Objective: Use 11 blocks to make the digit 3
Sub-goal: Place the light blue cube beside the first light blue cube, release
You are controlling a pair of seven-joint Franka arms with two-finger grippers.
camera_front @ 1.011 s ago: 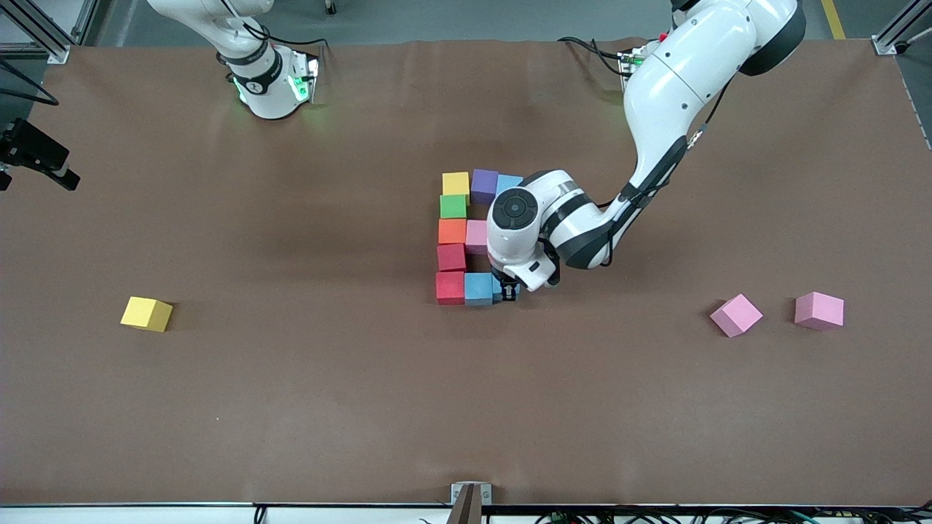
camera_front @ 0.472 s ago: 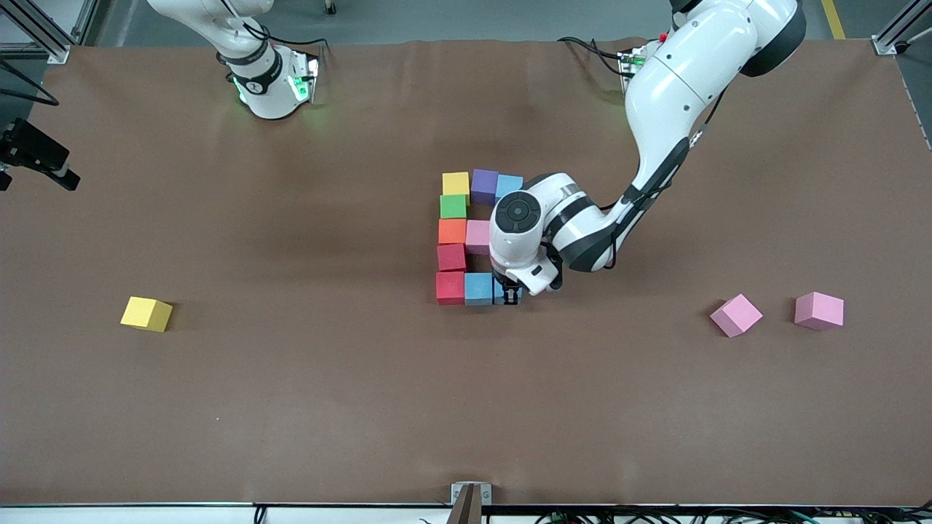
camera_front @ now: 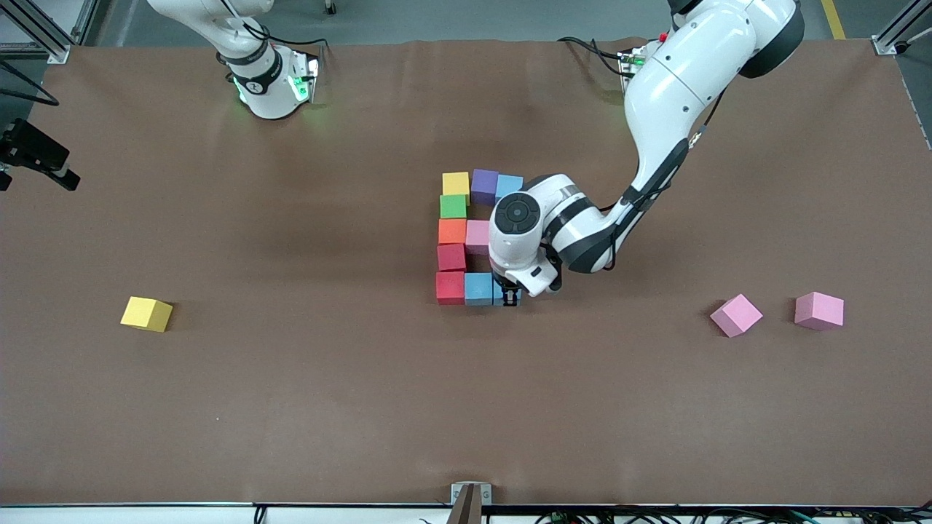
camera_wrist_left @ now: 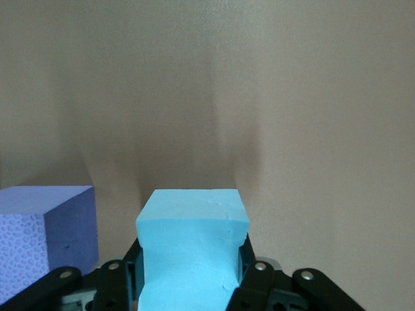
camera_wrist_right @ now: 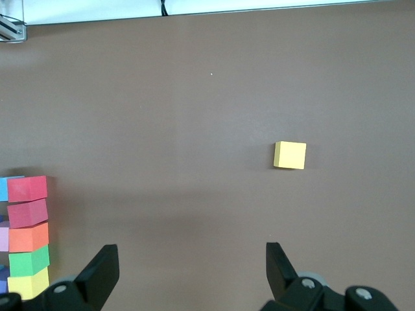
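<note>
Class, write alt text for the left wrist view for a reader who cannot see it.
The left tool is shut on a light blue block low over the brown table. Beside it sits a darker blue block.

Wide table (camera_front: 306, 407) under a matte brown cover, wrinkle-free but for a slight ripple along the edge nearest the grey floor (camera_front: 451, 18), lit evenly from above with soft shadows. Aluminium frame posts (camera_front: 897, 29) at the table's corners toward the floor strip, a yellow floor line (camera_front: 834, 18) near the one at the left arm's end. Small metal bracket (camera_front: 470, 495) at the middle of the table's camera-side edge, black cables (camera_front: 597, 518) just below it.
</note>
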